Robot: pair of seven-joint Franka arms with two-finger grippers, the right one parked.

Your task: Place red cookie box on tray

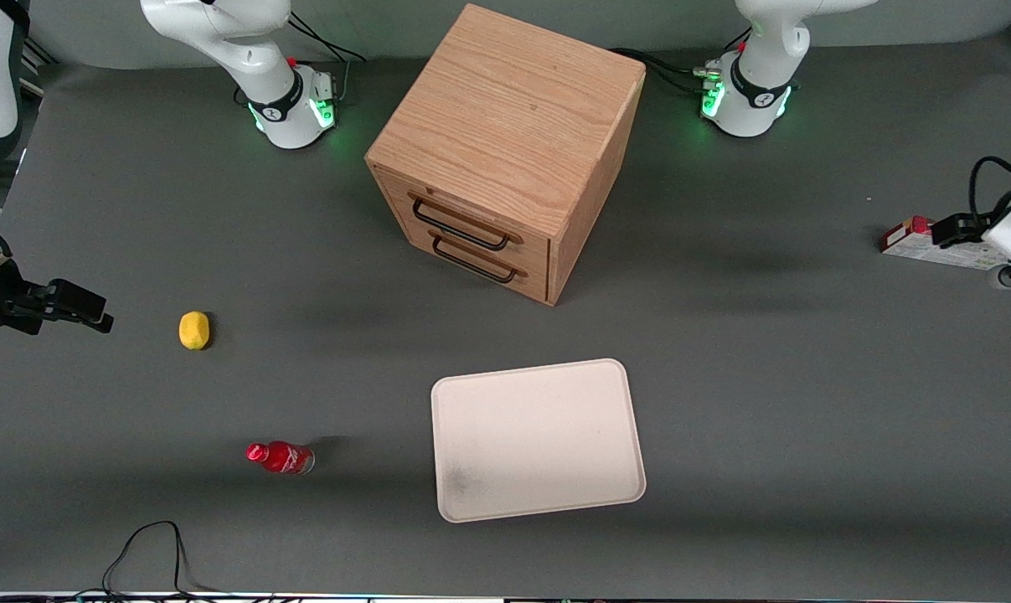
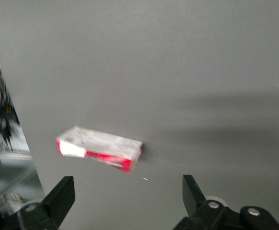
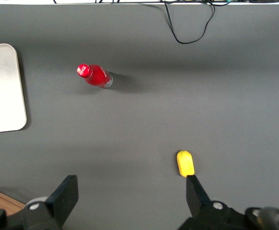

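The gripper (image 2: 125,201) hung with fingers spread above the red cookie box (image 2: 100,148), which lay flat at the working arm's table end, well apart from the tray (image 1: 537,440); an off-centre closure risked skidding the slim carton aside

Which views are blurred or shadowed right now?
Left wrist view: the red cookie box is smeared with motion blur; the open gripper near it stays sharp. Front view: sharp, with soft shadows beside the wooden drawer cabinet and green glow at the arm bases; the tray shows a dark smudge. Right wrist view: crisp.
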